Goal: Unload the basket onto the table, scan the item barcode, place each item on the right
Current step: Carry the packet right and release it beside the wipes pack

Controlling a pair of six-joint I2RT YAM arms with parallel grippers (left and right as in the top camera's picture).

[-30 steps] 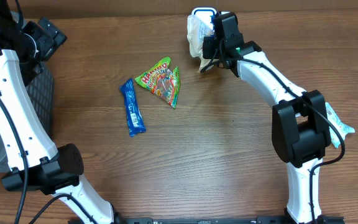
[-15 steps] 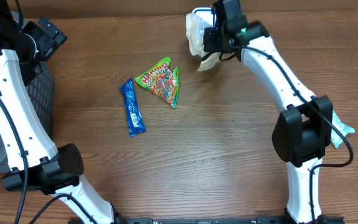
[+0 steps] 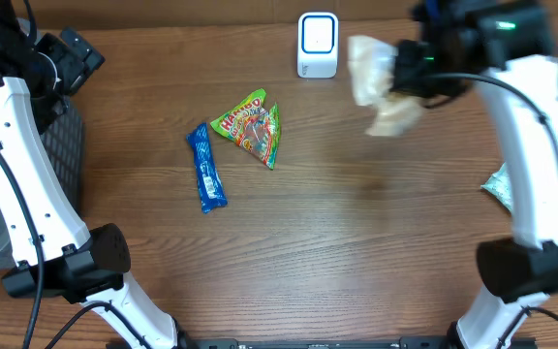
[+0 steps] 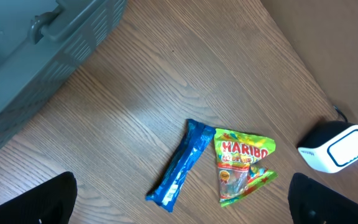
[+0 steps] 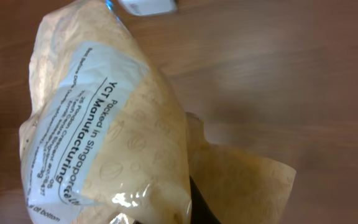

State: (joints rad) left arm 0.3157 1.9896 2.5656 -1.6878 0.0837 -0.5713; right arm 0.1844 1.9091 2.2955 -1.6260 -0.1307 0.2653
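Here the right gripper is clenched on the beige packet, held up at upper right near the white scanner, being carried away from it to the right, while the left gripper hangs released at upper left.

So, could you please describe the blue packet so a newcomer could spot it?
Start at the white scanner at the far edge of the table. Nearer and to its left lies a green Haribo bag, with the blue packet just left of that. It alone is long, narrow and blue.
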